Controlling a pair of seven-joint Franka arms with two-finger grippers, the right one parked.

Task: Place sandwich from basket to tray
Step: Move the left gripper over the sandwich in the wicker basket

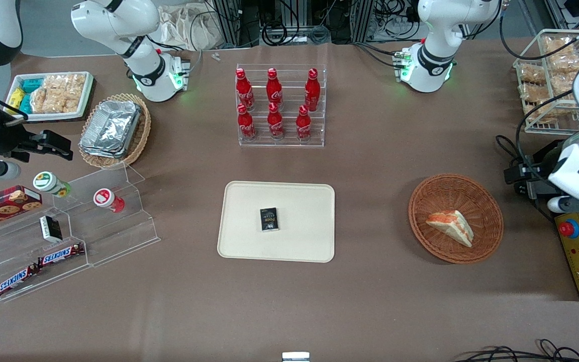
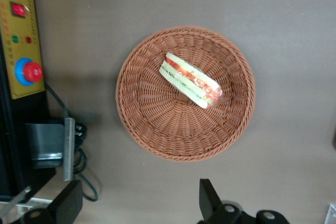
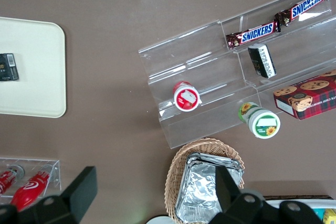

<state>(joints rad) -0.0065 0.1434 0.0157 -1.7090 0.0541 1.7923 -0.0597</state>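
The left arm's gripper [image 2: 137, 203] hangs above bare table just outside the rim of the orange-brown wicker basket [image 2: 142, 108], its two dark fingers [image 2: 207, 198] spread wide apart and holding nothing, touching nothing. The sandwich [image 2: 190, 80], a triangular wedge of white bread with orange-red and green layers, lies inside the basket, resting against the weave a little off its centre. In the front view the basket [image 1: 422, 221] sits at the right of the frame with the sandwich [image 1: 451, 227] in it, and nothing lies on top of the wedge. Beside the basket, toward the working arm's end of the table, stands a yellow control box with a red emergency button [image 1: 569, 229], cables trailing near it. The cream-beige tray [image 1: 242, 241] lies in the centre of the frame, well apart from the basket, with open brown tabletop between them; a small black box [image 1: 269, 219] rests flat near the tray's middle. Above the tray in the frame, a clear acrylic rack holds six red Coca-Cola bottles [image 1: 274, 103]. At the upper right a wire basket of packaged crispy snacks [image 1: 553, 65] stands. At the left of the frame are a paler wicker basket with foil trays [image 1: 112, 128] and a clear stepped stand with Snickers bars [image 1: 61, 255].
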